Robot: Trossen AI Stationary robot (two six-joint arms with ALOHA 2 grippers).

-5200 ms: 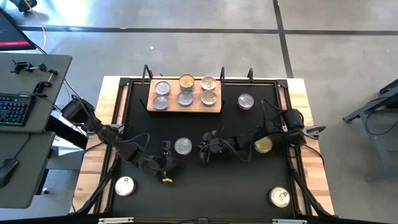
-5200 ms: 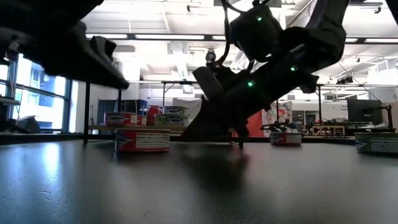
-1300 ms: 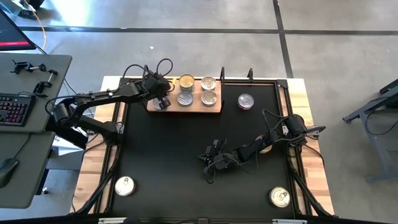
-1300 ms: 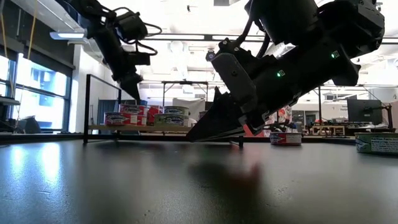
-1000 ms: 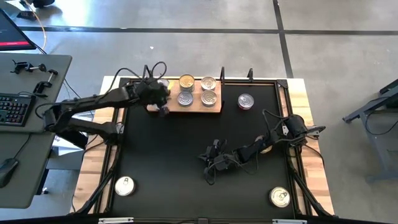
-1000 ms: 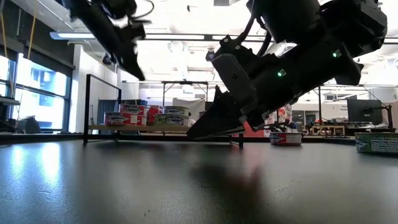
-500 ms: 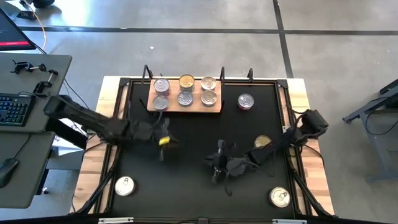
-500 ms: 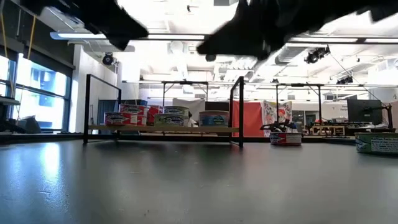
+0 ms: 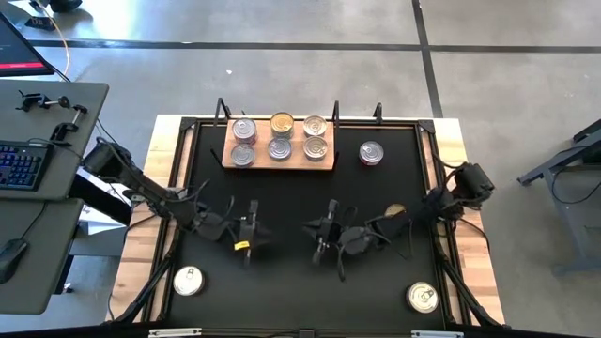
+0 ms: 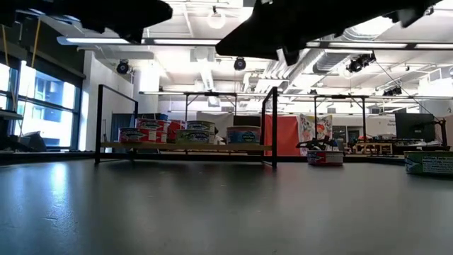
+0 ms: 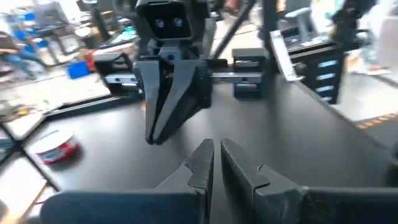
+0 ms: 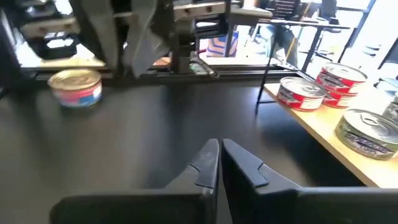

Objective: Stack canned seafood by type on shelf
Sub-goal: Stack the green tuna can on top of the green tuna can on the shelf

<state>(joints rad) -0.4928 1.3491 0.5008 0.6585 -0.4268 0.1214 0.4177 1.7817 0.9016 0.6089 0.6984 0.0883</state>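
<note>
The wooden shelf [image 9: 279, 158] stands at the far middle of the black mat and bears six spots of silver- and gold-lidded cans [image 9: 279, 148]. In the low view the cans at its left end [image 10: 151, 130] stand stacked. Loose cans rest on the mat: one right of the shelf [image 9: 371, 152], a gold one [image 9: 395, 211] half under my right arm, one near left [image 9: 188, 280], one near right [image 9: 423, 297]. My left gripper [image 9: 252, 237] [image 11: 217, 158] and right gripper [image 9: 319, 239] [image 12: 219, 158] face each other, level above the mat's middle. Both are shut and hold nothing.
Black posts [image 10: 98, 124] rise at the shelf's ends. A desk with a keyboard [image 9: 19, 164] stands left of the table. The mat between the shelf and the grippers is bare, and so is the mat's near middle.
My left gripper has swung from the shelf's left end toward the near edge and down, and now points level toward the right one over the mat's middle. My right gripper has risen off the mat, out of the low view's middle. The gold can beneath its arm now partly shows.
</note>
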